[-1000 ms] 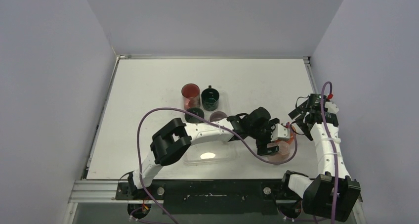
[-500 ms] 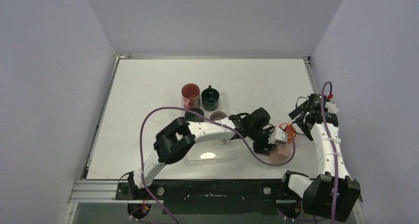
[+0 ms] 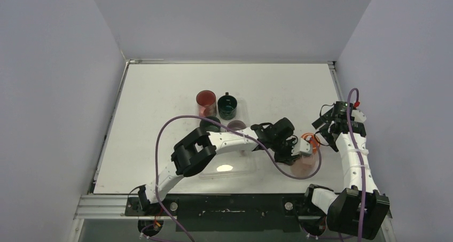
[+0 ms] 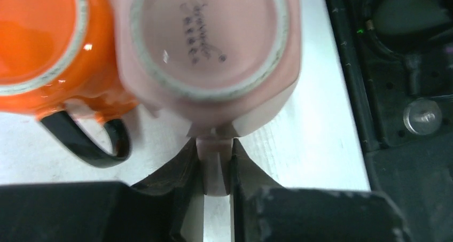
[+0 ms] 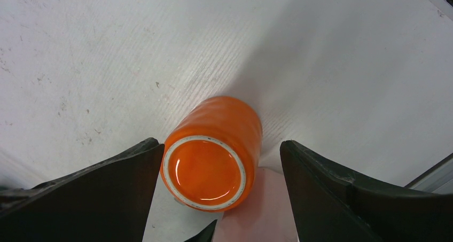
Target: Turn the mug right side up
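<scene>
Left pincer (image 4: 214, 152) clamped on pink mug (image 4: 208, 44) handle (image 4: 215, 172). The mug sits base-up at lower right of top view, against orange mug (image 4: 37, 44). Lift clear of counter (image 4: 304, 130) before rolling. Right pincer (image 5: 220, 146) apart.

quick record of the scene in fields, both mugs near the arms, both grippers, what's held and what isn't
pink mug: upside down, base facing up
handle: pinched between the left fingers
left gripper: shut on the pink mug's handle
orange mug: upside down, right beside the pink mug
right gripper: open, above the orange mug, holding nothing
farther back: red cup, dark green mug
task status: pink mug not yet turned upright
</scene>
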`<state>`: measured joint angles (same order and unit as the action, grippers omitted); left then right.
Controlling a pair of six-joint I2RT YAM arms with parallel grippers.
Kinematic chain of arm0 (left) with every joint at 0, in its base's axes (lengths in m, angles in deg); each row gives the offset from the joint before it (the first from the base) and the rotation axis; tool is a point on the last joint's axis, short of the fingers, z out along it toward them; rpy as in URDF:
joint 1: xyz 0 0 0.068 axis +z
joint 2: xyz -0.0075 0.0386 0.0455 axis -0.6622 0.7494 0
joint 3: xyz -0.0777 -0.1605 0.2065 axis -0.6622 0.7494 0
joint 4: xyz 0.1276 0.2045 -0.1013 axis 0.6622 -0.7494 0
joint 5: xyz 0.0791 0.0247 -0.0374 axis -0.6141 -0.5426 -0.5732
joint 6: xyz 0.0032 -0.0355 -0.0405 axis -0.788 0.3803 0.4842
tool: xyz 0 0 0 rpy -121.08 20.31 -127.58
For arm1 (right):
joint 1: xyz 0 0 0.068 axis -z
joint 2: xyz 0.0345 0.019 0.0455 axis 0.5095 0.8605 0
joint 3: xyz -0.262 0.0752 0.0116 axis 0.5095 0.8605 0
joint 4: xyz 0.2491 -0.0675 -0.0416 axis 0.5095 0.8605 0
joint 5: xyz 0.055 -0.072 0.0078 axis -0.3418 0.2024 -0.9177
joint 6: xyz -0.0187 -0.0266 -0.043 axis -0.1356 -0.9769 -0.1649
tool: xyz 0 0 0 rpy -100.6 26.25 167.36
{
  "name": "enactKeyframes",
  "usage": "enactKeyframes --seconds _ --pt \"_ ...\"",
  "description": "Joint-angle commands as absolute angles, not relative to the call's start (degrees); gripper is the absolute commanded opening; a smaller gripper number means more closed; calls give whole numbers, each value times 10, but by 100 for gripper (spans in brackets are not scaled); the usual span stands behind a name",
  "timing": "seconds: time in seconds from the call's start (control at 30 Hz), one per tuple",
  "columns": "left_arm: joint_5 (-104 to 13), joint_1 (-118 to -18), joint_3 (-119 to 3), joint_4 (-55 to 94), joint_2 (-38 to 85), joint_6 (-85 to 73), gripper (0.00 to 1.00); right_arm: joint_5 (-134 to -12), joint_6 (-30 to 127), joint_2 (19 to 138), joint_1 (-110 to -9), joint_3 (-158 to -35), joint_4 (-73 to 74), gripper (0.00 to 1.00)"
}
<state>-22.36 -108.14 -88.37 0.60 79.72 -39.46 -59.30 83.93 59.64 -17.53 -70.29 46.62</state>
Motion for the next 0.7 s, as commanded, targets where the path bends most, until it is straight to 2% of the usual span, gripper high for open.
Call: enactKeyframes --seconds 0.0,0.3,0.53,0.67 --pt "-223 -1075 -920 -6 790 -384 0 -586 832 590 -172 -707 460 83" --pt "-221 -1046 -813 40 688 -367 0 -616 822 592 -173 -713 445 84" --pt "-266 -1017 -704 116 565 -280 0 -708 760 600 -213 -745 402 98" --pt "-284 -1008 -703 137 532 -240 0 -746 743 604 -223 -757 383 100"
